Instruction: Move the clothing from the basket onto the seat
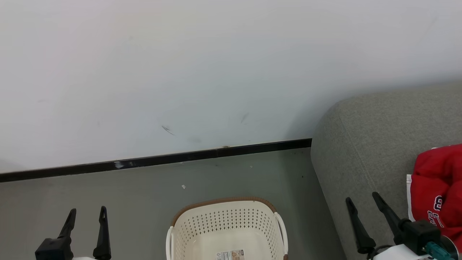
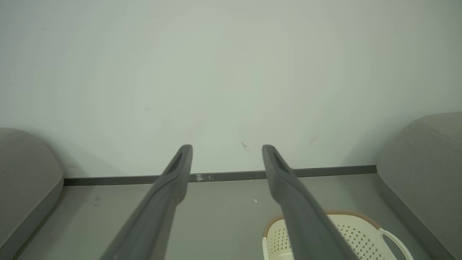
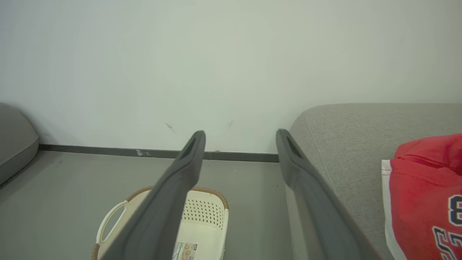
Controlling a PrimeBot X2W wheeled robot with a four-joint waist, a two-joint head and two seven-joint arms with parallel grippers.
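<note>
Both claws are hanging nearest to me, low and level as if parked. The left claw (image 1: 88,210) is hovering over bare floor (image 1: 126,195) on the left side of the basket (image 1: 225,201), spread apart and gripping nothing. The right claw (image 1: 361,197) is poised over the front edge of the seat (image 1: 361,137), just as open and just as empty. Between them the basket is standing on the floor, a strip of floor away from the seat's side, probably so that a short swing carries things across. As much of its cream floor as I can see is showing bare, with the paper label (image 1: 230,255) plainly readable as a label. One dark finger is covering part of it in the right wrist view, so I cannot vouch for every corner. Just beside the right claw, the clothing (image 1: 436,180) is lying bunched on the seat cushion, red with a white edge and dark lettering, touching the upholstery and free of any grip. To my eye the job is looking finished or nearly so, which would explain both arms idling open. Farther off, another grey cushioned piece (image 2: 25,173) is sitting across the floor, and beyond everything a dark skirting (image 1: 180,157) is running along the foot of the pale wall (image 1: 180,72).
</note>
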